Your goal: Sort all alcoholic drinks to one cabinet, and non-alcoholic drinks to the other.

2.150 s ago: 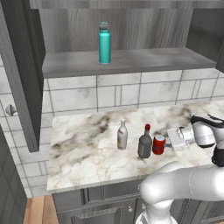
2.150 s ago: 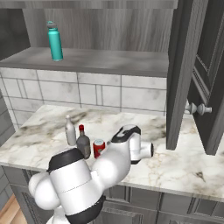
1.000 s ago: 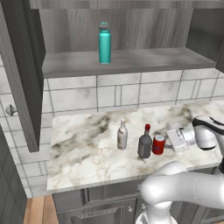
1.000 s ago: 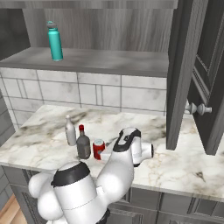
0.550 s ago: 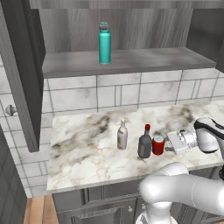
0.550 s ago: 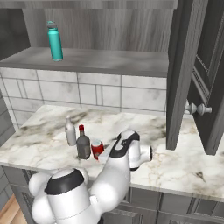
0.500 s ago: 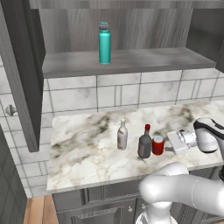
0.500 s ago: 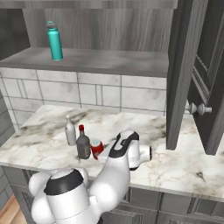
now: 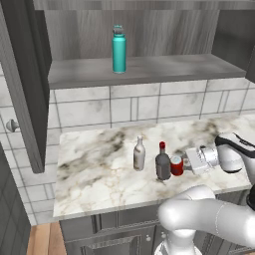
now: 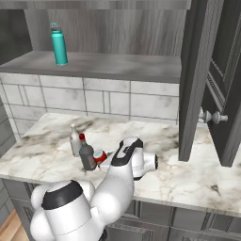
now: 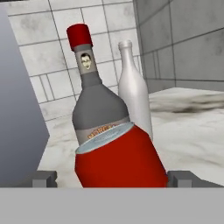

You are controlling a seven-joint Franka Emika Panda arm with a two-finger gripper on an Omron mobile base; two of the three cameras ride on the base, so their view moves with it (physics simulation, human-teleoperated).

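Observation:
The red soda can is tilted on the marble counter, and my gripper is open with one fingertip on each side of it. From the left base the can sits just left of the gripper. A squat dark grey bottle with a red cap is right beside the can, and a slim pale bottle is a little further left. Both bottles rise behind the can in the hand view. The teal bottle stands upright on the grey shelf of the open cabinet.
An open dark cabinet door hangs at the left. Another open door with a round knob hangs over the counter's right part. A tiled wall backs the counter. Drawers lie below.
My gripper has slid left along the counter toward the red can, which now sits between its open fingers. The can and the dark grey bottle now lean a little; the other bottles have not moved.

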